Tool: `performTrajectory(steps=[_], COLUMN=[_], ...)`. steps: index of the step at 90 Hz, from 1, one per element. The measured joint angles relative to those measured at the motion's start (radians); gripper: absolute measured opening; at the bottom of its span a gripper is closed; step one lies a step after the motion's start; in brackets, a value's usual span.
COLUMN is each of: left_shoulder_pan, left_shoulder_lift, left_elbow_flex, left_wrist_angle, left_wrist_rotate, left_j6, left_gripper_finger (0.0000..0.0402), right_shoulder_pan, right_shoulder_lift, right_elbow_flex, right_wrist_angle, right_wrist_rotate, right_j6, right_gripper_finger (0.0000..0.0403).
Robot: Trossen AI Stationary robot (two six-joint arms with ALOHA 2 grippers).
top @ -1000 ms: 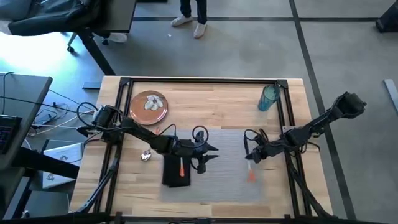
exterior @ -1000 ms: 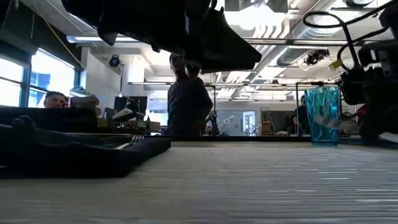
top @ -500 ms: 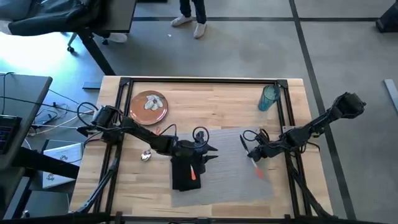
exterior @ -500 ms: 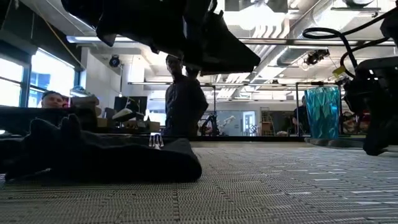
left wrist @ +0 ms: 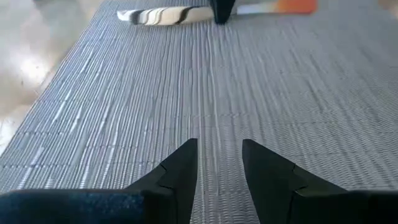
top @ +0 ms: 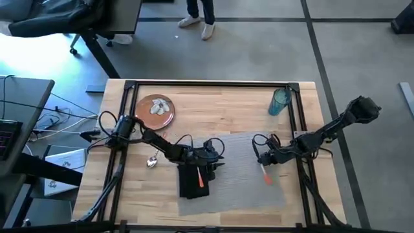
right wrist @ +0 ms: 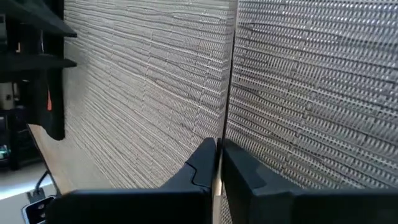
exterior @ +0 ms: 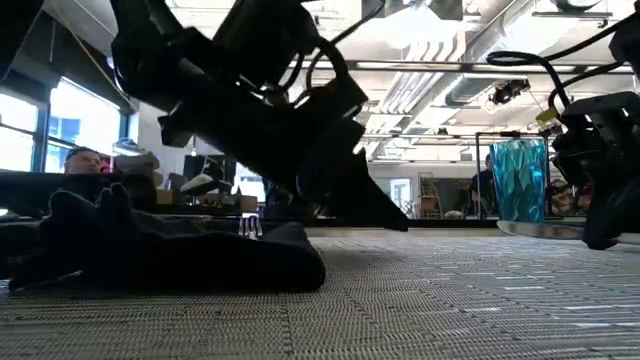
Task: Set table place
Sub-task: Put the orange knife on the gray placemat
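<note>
**Grey mat shifted, knife being placed**

Woven grey placemat [top: 236, 191] is lying nearest the front edge of the bench [top: 220, 113], slightly askew. Compared with one second ago it is sitting further right and is turned a little, and it is holding that same pose from half a second ago.

Black napkin [top: 187, 186] is resting on the mat's left part, rumpled, with the orange-handled fork [top: 201, 176] lying on top.

Left tool [left wrist: 219, 146] is hanging just above the mat beside the napkin, released and empty. Over the last half second its arm has been changing posture, and it is now filling more of the low view. Judgement: it is finishing with the napkin side.

Right tool [right wrist: 217, 146] is clenching the knife [top: 264, 175] by its thin blade, on the mat's right part. The orange handle is sitting slightly further back than half a second ago. Judgement: the knife is being adjusted and not yet let go.

Silver spoon [top: 152, 162] is waiting on bare wood left of the mat. Orange-brown plate [top: 140, 116] and teal tumbler [top: 279, 102] are standing farthest back, well apart from the mat, so most of the setting is still outstanding.
</note>
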Motion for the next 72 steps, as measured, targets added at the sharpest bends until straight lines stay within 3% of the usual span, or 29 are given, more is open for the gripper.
performTrajectory(steps=[34,60,72], left_shoulder_pan=[-0.008,-0.031,-0.031], left_shoulder_lift=[0.001,0.001,0.002], left_elbow_flex=[0.005,0.004,0.003], left_wrist_angle=[-0.149,-0.160,-0.159], left_wrist_rotate=[-0.011,-0.024,-0.023], left_j6=[0.004,0.051,0.051], left_gripper_finger=[0.0111,0.0110,0.0110], right_shoulder_pan=[0.001,0.001,0.001], right_shoulder_lift=[0.000,-0.002,-0.002], right_elbow_flex=[0.001,0.001,0.002], right_wrist_angle=[-0.007,-0.024,-0.028], right_wrist_rotate=[-0.006,-0.048,-0.049], right_j6=[0.055,0.040,0.059], right_gripper_finger=[0.0000,0.0001,0.0019])
